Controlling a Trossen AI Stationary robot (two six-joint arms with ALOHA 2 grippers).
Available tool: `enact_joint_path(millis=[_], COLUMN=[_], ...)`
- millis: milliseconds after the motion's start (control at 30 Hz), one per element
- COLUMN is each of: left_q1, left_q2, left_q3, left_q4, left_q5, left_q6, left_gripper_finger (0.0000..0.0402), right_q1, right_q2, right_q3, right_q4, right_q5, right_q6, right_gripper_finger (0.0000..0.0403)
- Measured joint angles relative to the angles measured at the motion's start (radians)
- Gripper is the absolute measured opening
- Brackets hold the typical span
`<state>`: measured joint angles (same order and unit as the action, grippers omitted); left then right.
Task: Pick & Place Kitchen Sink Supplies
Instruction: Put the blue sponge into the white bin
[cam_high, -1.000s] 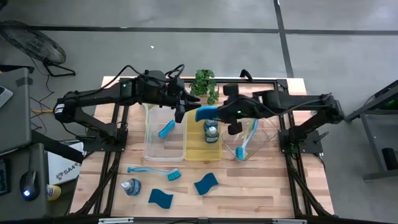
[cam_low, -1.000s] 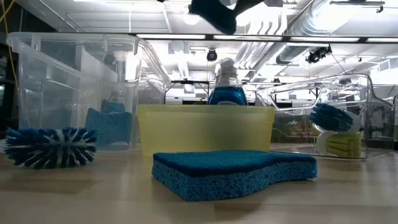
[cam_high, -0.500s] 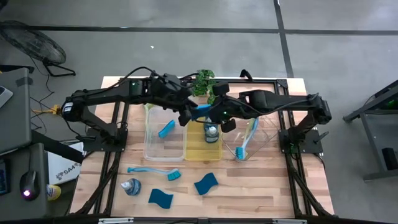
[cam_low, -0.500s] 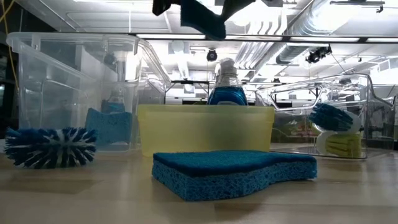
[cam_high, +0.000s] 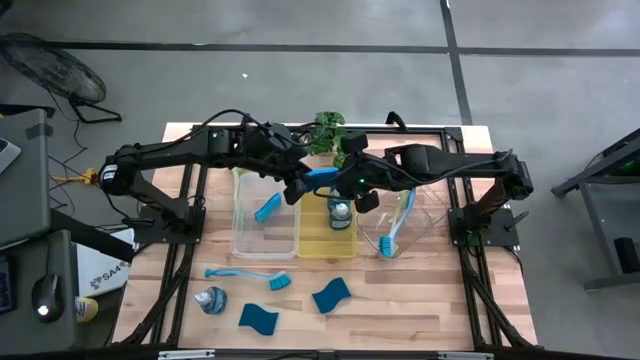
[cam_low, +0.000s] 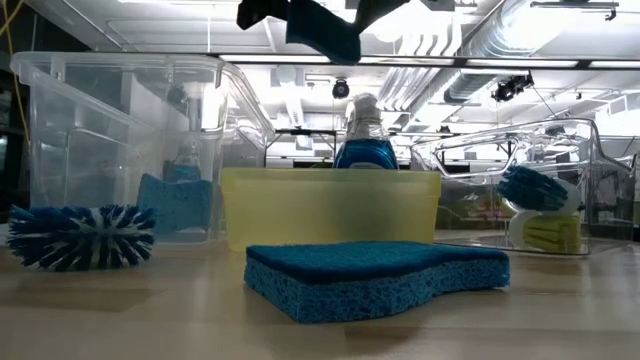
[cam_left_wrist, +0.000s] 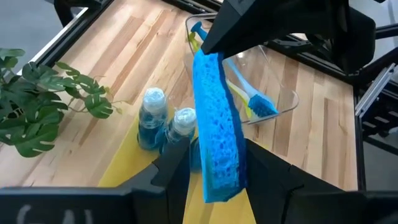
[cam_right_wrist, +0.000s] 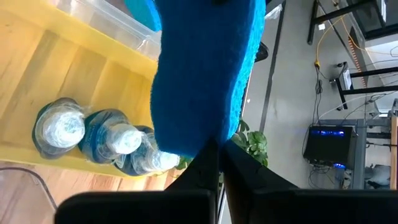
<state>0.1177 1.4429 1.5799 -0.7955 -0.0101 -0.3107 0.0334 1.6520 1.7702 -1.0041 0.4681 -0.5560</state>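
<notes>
**Both grippers at one blue sponge above the yellow tray**

A wavy blue sponge (cam_left_wrist: 216, 127) hangs in the air over the far end of the yellow tray (cam_high: 322, 240), held by the right gripper alone. The left gripper (cam_left_wrist: 208, 174) has its fingers still open on either side of the sponge's lower end; the right gripper (cam_right_wrist: 214, 163) is clamped tight on the opposite end, its fingers closed together on the sponge's edge. In the high view the two arms meet nose to nose over the middle of the table, the sponge between them.

Directly beneath, small clear bottles of blue dish soap (cam_left_wrist: 166, 127) stand clustered in the yellow tray. A blue sponge piece (cam_high: 267, 207) lies in the clear tray (cam_high: 240, 240) on the left; a dish brush (cam_high: 396, 232) leans in the clear tray on the right. On the bare wood nearer the front lie a blue dish brush (cam_high: 250, 275), another soap bottle (cam_high: 210, 299) and two more wavy sponges (cam_high: 331, 295). A small potted plant (cam_high: 327, 132) stands at the table's far edge.
</notes>
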Motion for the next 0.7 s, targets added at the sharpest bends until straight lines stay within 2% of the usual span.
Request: enact_joint_path(millis=[100,333,533,700], left_q1=[0.000,0.000,0.000,0.000], left_q2=[0.000,0.000,0.000,0.000], left_q3=[0.000,0.000,0.000,-0.001], left_q4=[0.000,0.000,-0.016,-0.066], left_q5=[0.001,0.003,0.011,0.008], left_q6=[0.015,0.024,0.044,0.044], left_gripper_finger=[0.0107,0.0012,0.0014,0.0008], right_q1=[0.000,0.000,0.000,0.001], right_q2=[0.000,0.000,0.000,0.000], right_q3=[0.000,0.000,0.000,0.000], right_q4=[0.000,-0.001,0.000,0.001], right_q5=[-0.006,-0.006,-0.011,-0.019], right_q6=[-0.002,-0.003,-0.003,0.010], right_gripper_finger=[0.0000,0.0000,0.0006,0.0039])
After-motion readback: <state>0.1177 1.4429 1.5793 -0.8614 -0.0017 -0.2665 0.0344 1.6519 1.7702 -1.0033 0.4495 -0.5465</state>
